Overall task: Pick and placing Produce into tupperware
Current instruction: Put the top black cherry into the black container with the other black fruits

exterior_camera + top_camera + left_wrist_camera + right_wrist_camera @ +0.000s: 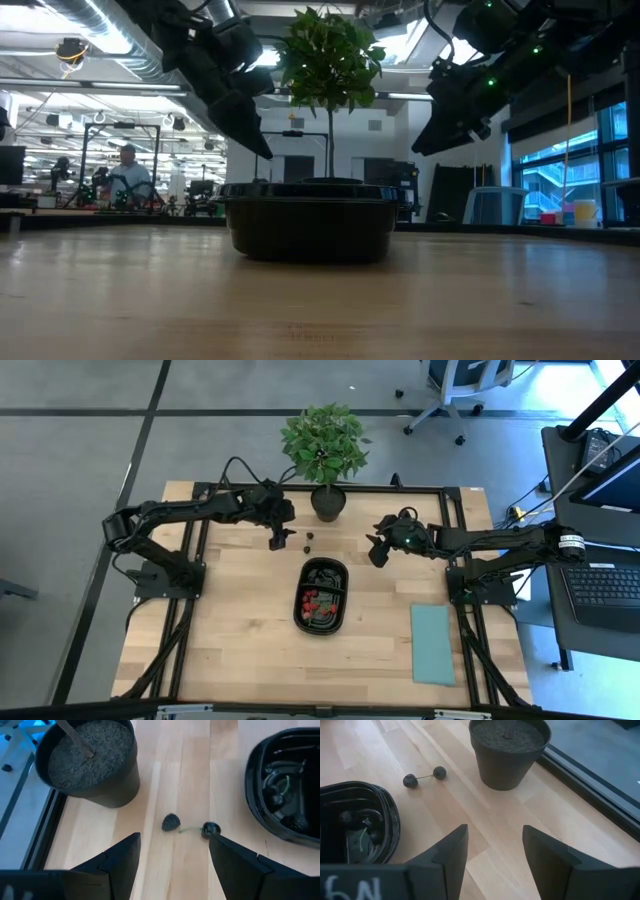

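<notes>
On the pale wooden desk [250, 620] a glossy black oval plastic tray [322, 596] with two compartments lies near the middle, its long axis running away from the front edge; bright red fruit pieces [313, 599] sit in its near compartment, with darker pieces around them. Beyond the tray's far end, on the bare wood between it and a dark round pot [328, 501] holding a leafy green plant [323, 443], lie a small blackberry and a dark cherry with a thin green stem, apart from both the tray and the pot. The left arm's fingers [281, 541] hang above the desk just left of that pair, spread wide with nothing between them; in the left wrist view the two fruits lie ahead of the gap between the dark fingertips [112, 860]. The right arm's fingers [378, 549] hover to the right of the fruits, off the tray's far right corner, also parted wide and holding nothing. In the low view both sit well above the tray's rim. A flat pale teal rectangular sheet [432, 644] lies near the desk's right front, well apart from the tray
</notes>
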Motion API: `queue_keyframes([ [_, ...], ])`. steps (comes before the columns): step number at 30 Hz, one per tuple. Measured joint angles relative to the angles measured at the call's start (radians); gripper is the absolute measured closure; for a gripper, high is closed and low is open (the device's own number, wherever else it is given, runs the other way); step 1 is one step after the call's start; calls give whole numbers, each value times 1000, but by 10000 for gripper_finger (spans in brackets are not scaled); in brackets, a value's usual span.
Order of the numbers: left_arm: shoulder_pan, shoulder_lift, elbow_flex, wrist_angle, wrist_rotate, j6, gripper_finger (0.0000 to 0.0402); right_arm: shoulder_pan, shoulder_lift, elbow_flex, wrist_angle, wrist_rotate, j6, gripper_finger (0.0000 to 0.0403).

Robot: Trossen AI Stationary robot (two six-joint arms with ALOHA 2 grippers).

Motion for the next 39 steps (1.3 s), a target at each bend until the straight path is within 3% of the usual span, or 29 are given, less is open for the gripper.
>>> queue_keyframes([
  [17, -13, 247, 6, 214, 7, 44, 171, -4, 0, 0, 5, 0, -6, 212],
  [28, -24, 388, 123, 192, -10, 31, 171, -5, 0, 0, 6, 0, 0, 212],
  [39, -30, 411, 128, 144, -39, 30, 171, -5, 0, 0, 7, 0, 0, 212],
])
